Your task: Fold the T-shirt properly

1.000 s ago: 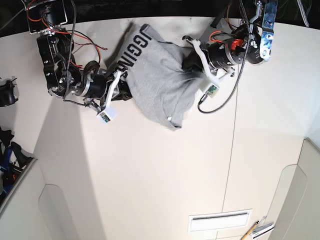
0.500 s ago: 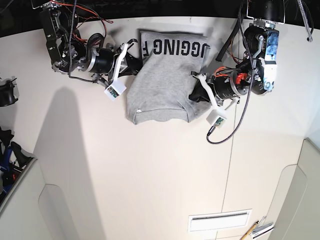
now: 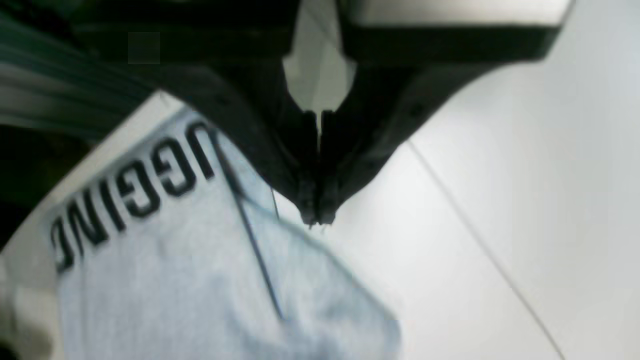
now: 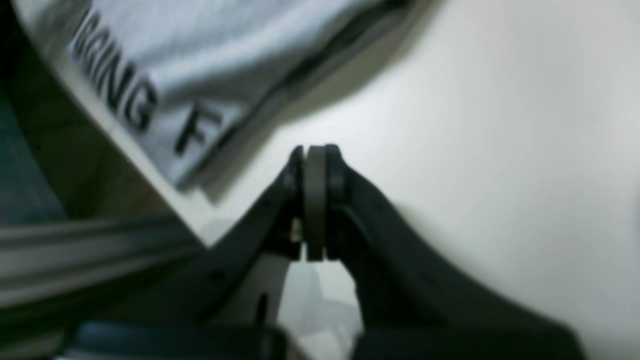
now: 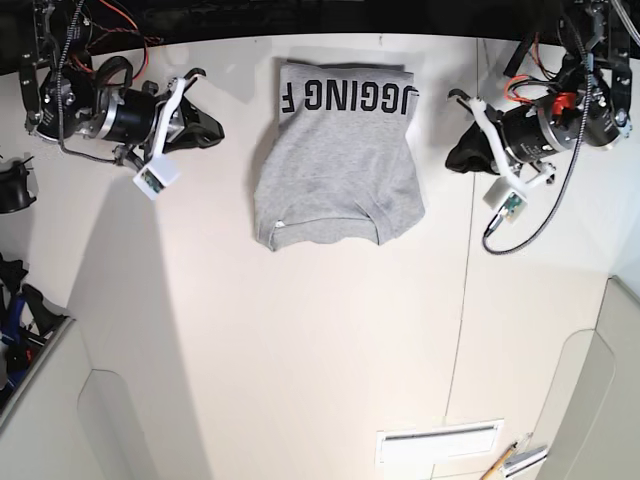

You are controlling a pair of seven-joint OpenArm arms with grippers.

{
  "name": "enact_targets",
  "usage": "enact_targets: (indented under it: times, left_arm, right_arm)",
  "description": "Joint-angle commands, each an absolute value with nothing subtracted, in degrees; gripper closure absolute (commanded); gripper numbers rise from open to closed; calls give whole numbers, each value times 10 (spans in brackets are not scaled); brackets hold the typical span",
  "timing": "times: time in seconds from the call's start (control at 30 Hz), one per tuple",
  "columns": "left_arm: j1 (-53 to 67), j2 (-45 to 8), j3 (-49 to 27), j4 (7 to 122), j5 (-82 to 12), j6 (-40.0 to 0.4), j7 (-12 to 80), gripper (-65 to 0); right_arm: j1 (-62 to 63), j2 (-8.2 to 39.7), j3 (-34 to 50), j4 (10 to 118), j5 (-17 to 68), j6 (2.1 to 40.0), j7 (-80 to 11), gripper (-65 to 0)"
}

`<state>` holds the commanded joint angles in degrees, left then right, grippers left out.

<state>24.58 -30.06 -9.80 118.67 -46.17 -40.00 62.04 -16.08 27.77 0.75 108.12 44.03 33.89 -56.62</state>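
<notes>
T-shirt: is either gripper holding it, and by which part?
Neither. The T-shirt lies free on the table; left gripper and right gripper are shut on nothing.

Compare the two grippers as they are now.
The left gripper sits right of the T-shirt in the base view, near its printed band's corner; the right gripper sits left of it, farther from the cloth. In the wrist views the left gripper's tips point down the picture and the right gripper's up. Both are shut, hold nothing, and are clear of the shirt.

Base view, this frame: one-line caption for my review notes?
Folded grey T-shirt lies lettering-up on the white table, left gripper and right gripper shut and clear of it on either side.
</notes>
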Motion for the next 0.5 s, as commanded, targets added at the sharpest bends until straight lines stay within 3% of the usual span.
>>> enact_targets:
  times: [0.2, 0.37, 0.5]
  left_arm:
    - [430, -322, -192, 1251, -471, -400, 645, 0]
    - [561, -322, -195, 1252, -469, -400, 645, 0]
    - [638, -323, -195, 1229, -409, -400, 642, 0]
  right_arm:
    - [-267, 356, 7, 1123, 472, 347, -571, 0]
    - [-351, 394, 7, 1125, 475, 348, -573, 0]
    - [-401, 407, 6, 1115, 459, 348, -573, 0]
